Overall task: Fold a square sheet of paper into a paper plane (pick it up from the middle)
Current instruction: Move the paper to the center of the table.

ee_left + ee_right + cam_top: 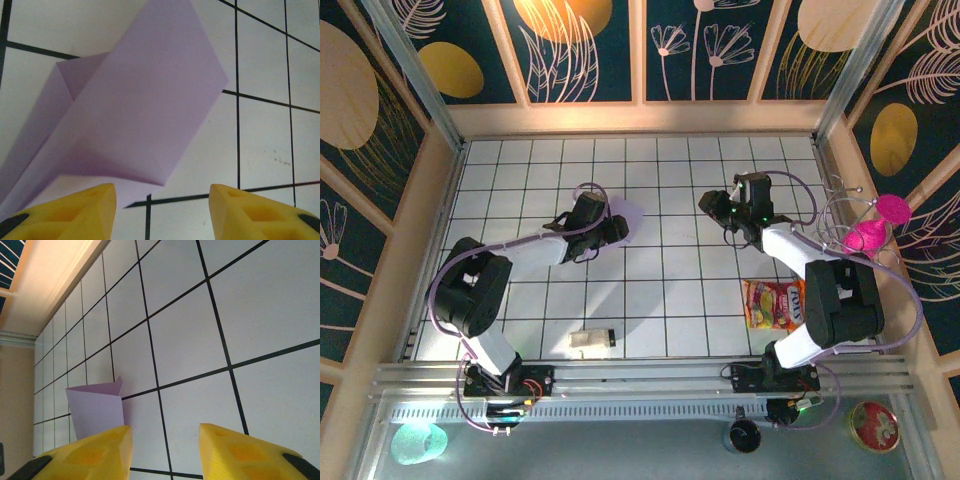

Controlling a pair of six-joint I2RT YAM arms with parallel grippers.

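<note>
Lilac paper, the square sheet (626, 214), is lying on the counter (670, 300) just at 11 o'clock of its middle. It is partly folded. In the left wrist view a broad flap is lying doubled over the rest, with a small triangle showing at 10 o'clock. The flap's near edge is casting a shadow, so it is judged to be standing off the surface rather than lying flat.

Left tool (610, 228) is hovering just at 8 o'clock of the sheet. Its fingers are standing moderately apart and are gripping nothing. Right tool (712, 203) is sitting well apart at 3 o'clock of the sheet, fingers likewise parted and holding nothing.

Risks noted:
- Nothing is pinning the sheet, and the crease is looking soft. The flap may be springing back open.
- A finger moving low across the raised edge could be catching it and dragging the sheet, since thin paper slides readily on a smooth counter.
- Any shift now would be skewing later creases and giving a lopsided plane.

Snack packet (772, 303) at 4 o'clock and white block (592, 339) at 7 o'clock are lying clear of the work.
</note>
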